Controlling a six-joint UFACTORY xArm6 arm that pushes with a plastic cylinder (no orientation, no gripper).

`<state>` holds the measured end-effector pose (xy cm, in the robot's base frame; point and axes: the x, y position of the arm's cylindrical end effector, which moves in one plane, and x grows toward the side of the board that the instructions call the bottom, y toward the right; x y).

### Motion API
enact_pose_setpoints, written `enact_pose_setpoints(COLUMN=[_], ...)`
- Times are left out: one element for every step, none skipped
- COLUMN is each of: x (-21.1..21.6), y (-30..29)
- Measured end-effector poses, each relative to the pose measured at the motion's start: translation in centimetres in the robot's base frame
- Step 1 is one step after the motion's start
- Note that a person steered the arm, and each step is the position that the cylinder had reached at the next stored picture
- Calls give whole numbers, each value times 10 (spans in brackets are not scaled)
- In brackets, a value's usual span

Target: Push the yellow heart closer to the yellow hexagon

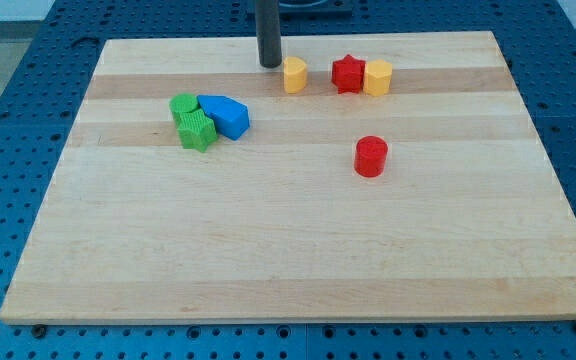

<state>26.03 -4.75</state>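
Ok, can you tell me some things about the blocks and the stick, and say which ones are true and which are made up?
1. My tip is just to the view's left of the yellow heart. True.
2. The red star sits between the yellow heart and the yellow hexagon. True.
3. The red cylinder is touching the yellow hexagon. False: it stands alone, lower in the view.
4. The blue block is at the view's right edge of the wooden board. False: it is on the left side, against the two green blocks.
5. There are three yellow blocks. False: only two.
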Motion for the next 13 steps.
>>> enact_pose_setpoints(x=[11, 11, 12, 12, 18, 28, 30, 42, 84, 121, 153, 190, 181], y=[16, 43, 60, 60, 66, 77, 81, 78, 78, 78, 77, 77, 77])
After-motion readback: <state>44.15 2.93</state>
